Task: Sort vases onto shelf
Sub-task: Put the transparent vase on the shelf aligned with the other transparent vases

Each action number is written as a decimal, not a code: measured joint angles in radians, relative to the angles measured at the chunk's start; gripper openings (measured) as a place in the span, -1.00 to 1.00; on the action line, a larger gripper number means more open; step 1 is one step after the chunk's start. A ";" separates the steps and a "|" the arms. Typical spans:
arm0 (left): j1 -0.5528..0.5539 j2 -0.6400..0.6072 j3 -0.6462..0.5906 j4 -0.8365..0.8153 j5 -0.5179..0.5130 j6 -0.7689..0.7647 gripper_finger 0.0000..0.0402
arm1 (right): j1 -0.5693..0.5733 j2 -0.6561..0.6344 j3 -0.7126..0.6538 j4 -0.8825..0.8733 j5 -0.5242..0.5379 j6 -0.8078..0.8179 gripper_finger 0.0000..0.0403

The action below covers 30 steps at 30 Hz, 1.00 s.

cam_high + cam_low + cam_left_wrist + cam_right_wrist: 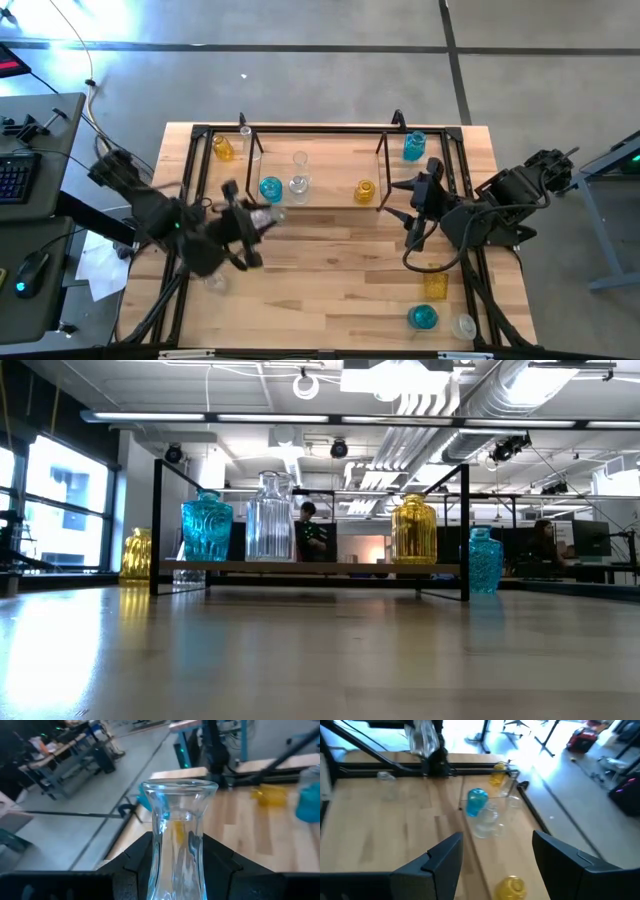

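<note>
The left gripper (262, 217) pinches a clear vase (179, 837) between its fingers, just near the shelf (318, 204); the right gripper (400, 200) is spread, empty.

No text, label, brand, number or sign can be read in any of the views.
</note>
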<state>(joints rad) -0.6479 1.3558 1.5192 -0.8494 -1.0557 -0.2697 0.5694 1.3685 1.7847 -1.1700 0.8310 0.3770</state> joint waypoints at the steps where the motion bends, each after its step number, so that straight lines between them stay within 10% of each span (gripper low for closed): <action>1: 0.015 -0.013 0.000 0.000 0.000 0.020 -0.42 | 0.000 0.000 0.000 -0.007 0.011 -0.004 0.10; 19: 0.259 -0.070 0.000 0.436 0.260 0.125 -0.42 | 0.001 0.000 0.000 -0.076 0.044 0.434 0.10; 30: 0.324 0.042 0.000 0.598 0.323 0.117 -0.42 | 0.041 0.001 0.000 -0.019 -0.024 0.427 0.10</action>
<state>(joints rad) -0.3238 1.3976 1.5192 -0.2512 -0.7330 -0.1524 0.6108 1.3697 1.7851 -1.1892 0.8068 0.8036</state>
